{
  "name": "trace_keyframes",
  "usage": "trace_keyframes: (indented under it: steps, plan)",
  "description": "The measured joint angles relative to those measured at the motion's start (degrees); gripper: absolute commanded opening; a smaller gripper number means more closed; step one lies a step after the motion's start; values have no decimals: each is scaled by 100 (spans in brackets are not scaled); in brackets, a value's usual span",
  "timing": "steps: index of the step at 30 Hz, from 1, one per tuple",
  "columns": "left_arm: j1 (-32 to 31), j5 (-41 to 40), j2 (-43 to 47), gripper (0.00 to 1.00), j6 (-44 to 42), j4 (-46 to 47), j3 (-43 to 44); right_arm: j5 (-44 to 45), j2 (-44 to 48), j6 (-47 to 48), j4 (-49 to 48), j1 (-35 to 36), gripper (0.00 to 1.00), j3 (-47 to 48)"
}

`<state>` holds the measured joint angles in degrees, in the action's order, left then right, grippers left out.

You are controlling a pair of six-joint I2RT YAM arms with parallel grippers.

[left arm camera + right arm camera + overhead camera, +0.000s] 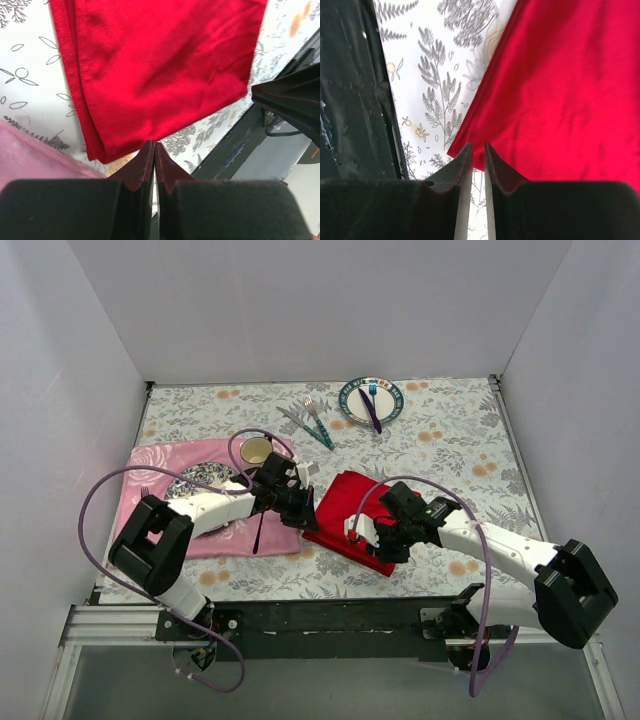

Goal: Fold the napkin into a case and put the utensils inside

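Observation:
The red napkin (347,510) lies folded on the flowered tablecloth between my two grippers, its layered edge showing in the left wrist view (160,65). My left gripper (303,508) is shut with nothing between its fingers, its tips (154,145) just off a napkin corner. My right gripper (376,537) sits at the napkin's near edge (560,90). Its jaws stand a narrow gap apart (478,146), with the napkin's edge and tablecloth visible between them. The utensils (312,424), a fork and knife with teal handles, lie side by side at the back of the table.
A pink placemat (150,465) on the left carries a patterned plate (200,480), with a cup (256,450) behind it and a purple spoon (258,532) at its right edge. A rimmed plate (355,405) at the back holds a blue fork and a purple knife. The black front rail (350,100) is close by.

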<state>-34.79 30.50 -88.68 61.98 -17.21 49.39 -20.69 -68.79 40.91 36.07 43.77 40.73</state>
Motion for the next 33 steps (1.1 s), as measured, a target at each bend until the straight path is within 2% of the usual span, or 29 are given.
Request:
trace_keyframes:
  steps: [12, 21, 24, 27, 30, 33]
  plan:
    - [2, -282, -916, 0, -310, -437, 219, -20, -756, 214, -271, -15, 21, -258]
    - [4, -271, -1132, 1, -459, -713, 584, -170, -920, 282, 11, -24, 30, 11]
    - [7, -96, -990, 9, -603, -647, 573, -234, -778, 192, 166, -59, 34, 280]
    - [4, 109, -428, 17, -772, -494, 487, -319, -446, 7, 195, -315, 35, 697]
    - [4, 192, 299, 18, -1084, -328, 492, -341, -221, -118, 146, -763, 33, 1049]
    - [4, 186, 496, 16, -1611, -365, 767, -286, -278, -190, 168, -1209, 32, 1137]
